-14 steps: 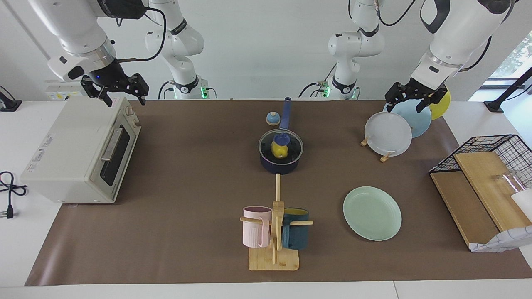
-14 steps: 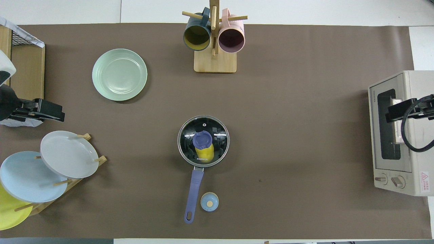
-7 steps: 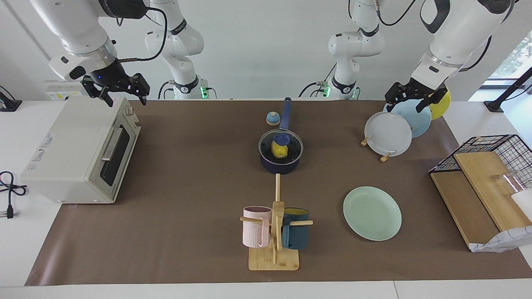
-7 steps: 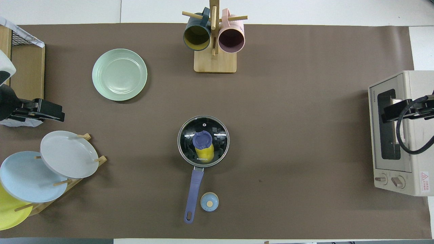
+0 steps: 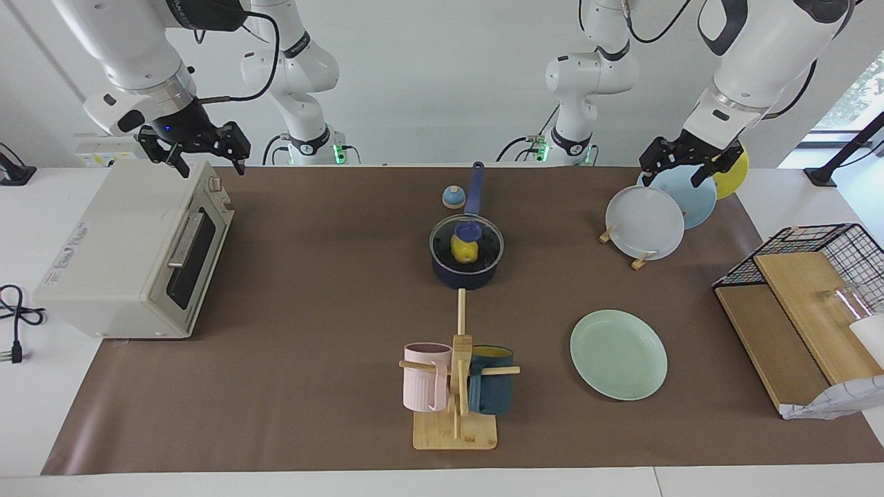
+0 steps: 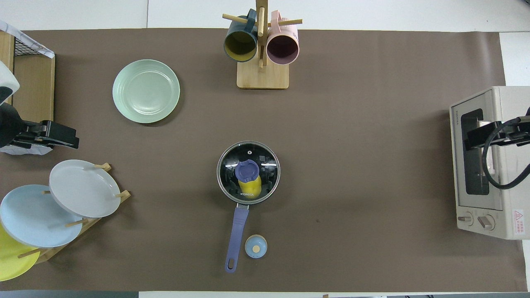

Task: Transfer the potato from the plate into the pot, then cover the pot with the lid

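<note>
Centrally, the pot [image 5: 465, 266] sits mid-frame, the lid [image 5: 466, 241] closed on it and the potato [image 5: 463, 249] inside; the plate [image 5: 618, 354] lies bare at lower right. Both raised, the right gripper [image 5: 195, 152] at upper left and the left gripper [image 5: 682, 160] at upper right are spread, grasping nothing.

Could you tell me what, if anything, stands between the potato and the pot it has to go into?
Nothing: the potato already lies inside the pot, under the lid. The plate holds nothing.
</note>
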Robot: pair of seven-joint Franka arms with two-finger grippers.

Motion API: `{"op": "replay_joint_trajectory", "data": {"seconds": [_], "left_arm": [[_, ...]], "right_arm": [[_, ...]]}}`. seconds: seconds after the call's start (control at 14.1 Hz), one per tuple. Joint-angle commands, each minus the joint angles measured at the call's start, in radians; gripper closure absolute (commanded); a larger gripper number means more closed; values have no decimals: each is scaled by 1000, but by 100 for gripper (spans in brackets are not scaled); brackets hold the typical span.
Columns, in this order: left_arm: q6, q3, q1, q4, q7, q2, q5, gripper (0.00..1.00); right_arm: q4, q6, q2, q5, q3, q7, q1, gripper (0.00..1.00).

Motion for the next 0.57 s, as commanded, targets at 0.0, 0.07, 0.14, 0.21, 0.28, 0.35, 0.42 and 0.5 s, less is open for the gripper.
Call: {"op": "replay_joint_trajectory", "data": {"seconds": [0.0,0.07,0.14,0.21,0.28,0.35,0.42,0.5], "left_arm": [[-9,-12,14,-8,-6,-15,7,0],[-9,-12,14,-8,-6,-15,7,0],[-9,-10,14,-9,-6,-15,7,0],[-9,-12,14,-9,-6,-15,7,0],[-9,-12,14,-9,-6,-15,7,0],[-9,-12,14,-8,-6,-15,7,0],[-9,-12,14,-8,-6,-15,7,0],[-9,-12,14,-9,-6,-15,9,0]], "right_arm": [[-32,23,-26,13,2,-1,-2,0],[-32,23,-26,13,3,0,-2,0],[-32,23,-26,13,3,0,3,0],[-32,23,-26,13,2,0,8,0],[-32,23,-26,13,2,0,8,0],[-32,23,-26,13,2,2,9,0],[-32,23,-26,13,2,2,9,0],[-32,23,-26,13,2,2,9,0]]}}
